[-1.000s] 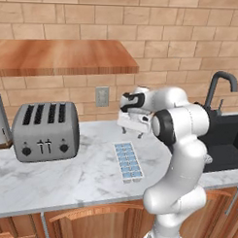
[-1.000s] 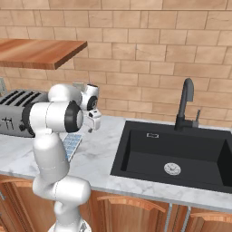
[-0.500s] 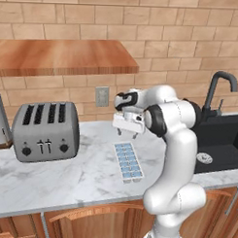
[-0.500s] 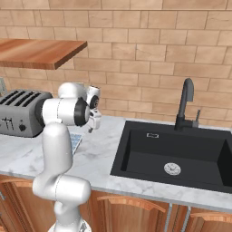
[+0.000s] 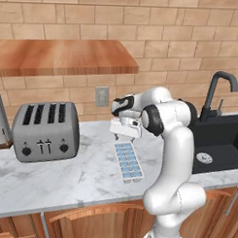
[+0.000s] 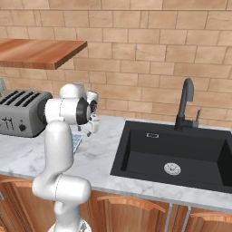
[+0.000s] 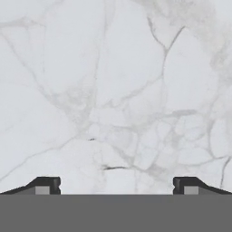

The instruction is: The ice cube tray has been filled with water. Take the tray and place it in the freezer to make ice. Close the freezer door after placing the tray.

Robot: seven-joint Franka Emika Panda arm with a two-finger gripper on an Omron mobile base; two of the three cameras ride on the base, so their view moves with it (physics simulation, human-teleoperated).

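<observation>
Left base view: one ice cube tray, long, white, two rows of pale-blue water cells, mid-counter toward front edge; gripper spread, empty, above its far end. One toaster (four slots).
Right base view: tray mostly behind arm.
Hand view: bare marble, fingertips wide apart.

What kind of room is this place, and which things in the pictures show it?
It looks like a home kitchen, rendered rather than real. A marble-look counter runs along a brick wall, with a grey four-slot toaster, a black sink with a dark tap, and wooden cabinets below.
</observation>
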